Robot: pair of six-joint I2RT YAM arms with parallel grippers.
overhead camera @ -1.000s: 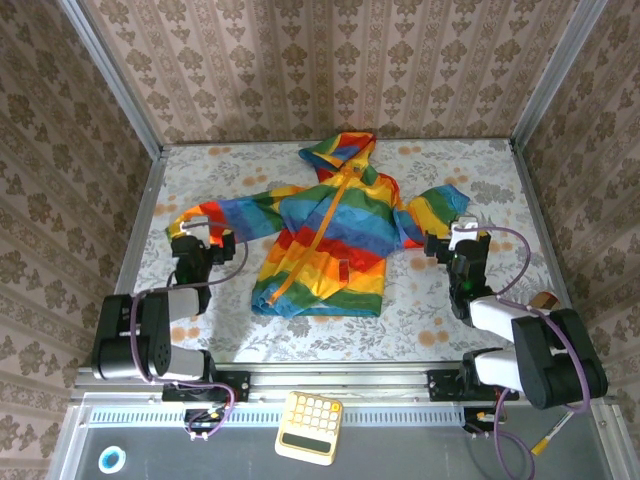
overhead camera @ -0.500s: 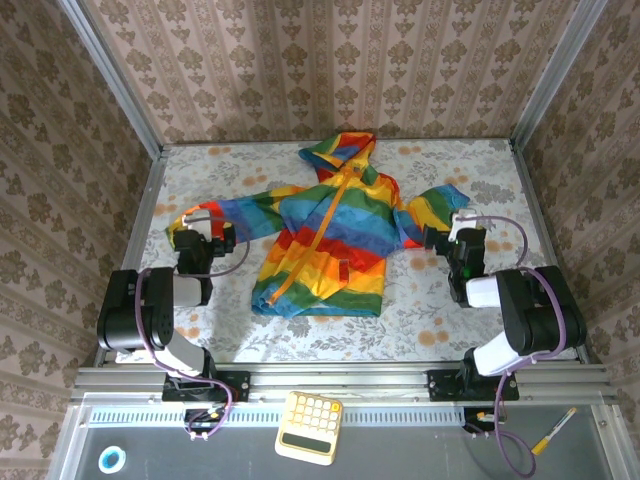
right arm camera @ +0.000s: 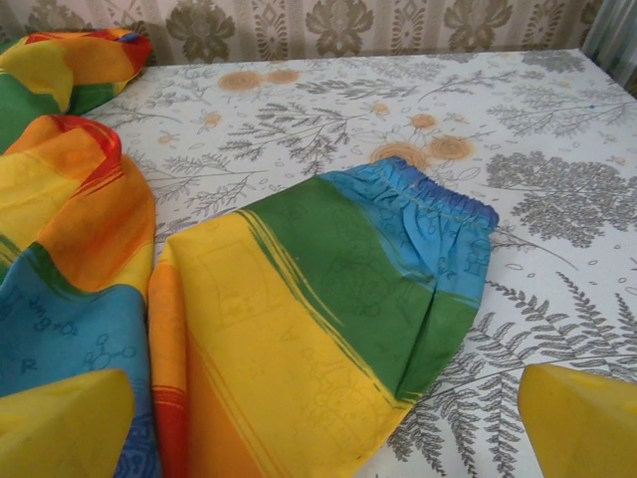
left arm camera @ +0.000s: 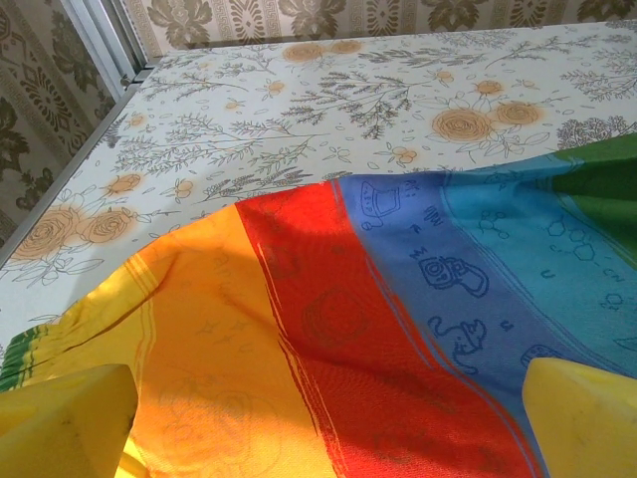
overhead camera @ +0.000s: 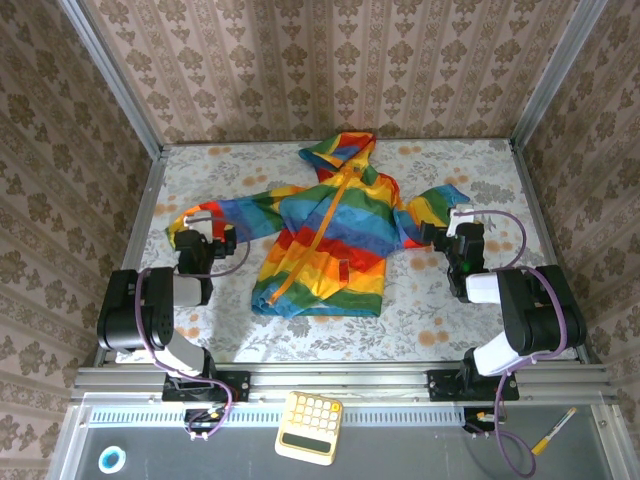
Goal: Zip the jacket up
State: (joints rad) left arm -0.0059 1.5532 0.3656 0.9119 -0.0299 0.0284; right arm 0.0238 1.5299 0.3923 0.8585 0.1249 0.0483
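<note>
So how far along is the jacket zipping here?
Done, apparently: the jacket lies flat, its fronts meeting along the orange zipper from collar to hem, no lining showing; the slider is too small to confirm. In hand: nothing; the left gripper and right gripper are open and empty, one at the left-hand sleeve, one at the right-hand sleeve. Left: probably only a check.

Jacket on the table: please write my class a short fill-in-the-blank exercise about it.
On the jacket, the zipper is ____.
Its hood points ____ from the arms' bases.
The sleeve cuff before the right gripper is ____.
The left gripper and the right gripper are both ____.
Missing: orange, away, blue, open.
</note>
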